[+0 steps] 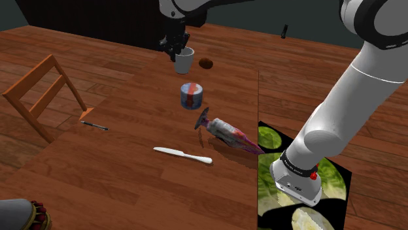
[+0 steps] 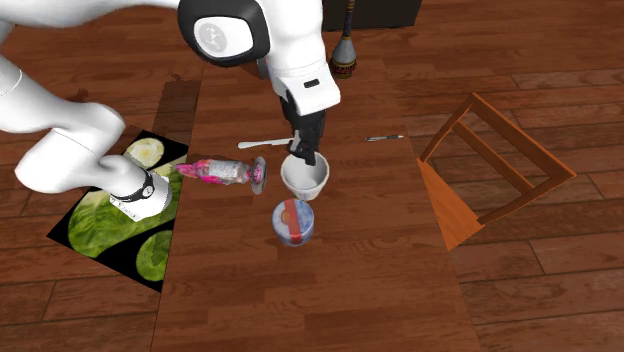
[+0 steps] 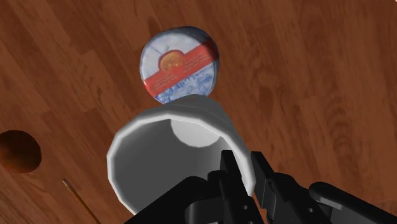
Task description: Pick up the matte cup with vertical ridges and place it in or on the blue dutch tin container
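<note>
**Single arm, cup in grasp.** The gripper is closed to a narrow gap on the rim of the white cup. In the wrist view one finger sits inside the cup's mouth and the other outside. The two pinch the cup's wall between them.

The cup is upright, mouth up, and its wall is drawn plain white to grey. In the shoulder view it hangs under the gripper near the far end of the wooden table. Whether its base clears the table cannot be told.

The blue tin, with a red band across its lid, stands on the table at 6 o'clock from the cup, near it but apart. In the second exterior view the tin also lies at 6 o'clock from the cup, just beside it. In the wrist view the cup's rim overlaps the edge of the tin's lid.

Other objects, placed as in the shoulder view:
- A brown round object lies at 3 o'clock from the cup.
- A patterned bottle lies on its side at 5 o'clock from the tin.
- A white knife lies at 6 o'clock from the tin, farther off than the bottle.
- A pen lies at 8 o'clock from the tin.
- A wooden chair stands at 9 o'clock from the tin, at the table's edge.
</note>
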Available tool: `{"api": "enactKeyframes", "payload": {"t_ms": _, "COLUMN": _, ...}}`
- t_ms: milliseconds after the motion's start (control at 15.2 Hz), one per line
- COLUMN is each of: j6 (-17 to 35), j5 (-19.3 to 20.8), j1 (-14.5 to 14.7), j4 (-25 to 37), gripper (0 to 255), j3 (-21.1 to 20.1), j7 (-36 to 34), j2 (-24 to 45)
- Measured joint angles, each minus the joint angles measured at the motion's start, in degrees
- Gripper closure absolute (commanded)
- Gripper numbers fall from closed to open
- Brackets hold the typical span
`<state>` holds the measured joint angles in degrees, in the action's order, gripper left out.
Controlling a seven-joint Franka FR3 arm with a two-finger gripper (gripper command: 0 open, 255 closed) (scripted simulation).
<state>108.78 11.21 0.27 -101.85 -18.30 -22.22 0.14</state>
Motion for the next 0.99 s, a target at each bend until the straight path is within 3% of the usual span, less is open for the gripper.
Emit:
{"api": "enactKeyframes", "payload": {"t_ms": 330, "j6": 1.56, "j5": -2.26, "j1": -2.07, "j4": -6.34, "gripper": 255, "j3": 2.46, "j7": 4.97, "j2": -5.91}}
{"api": "enactKeyframes", "payload": {"t_ms": 990, "j6": 8.90, "j5": -1.56, "j1": -2.19, "j4": -13.12, "gripper": 255, "j3": 2.53, "j7": 3.81, "j2": -5.23}}
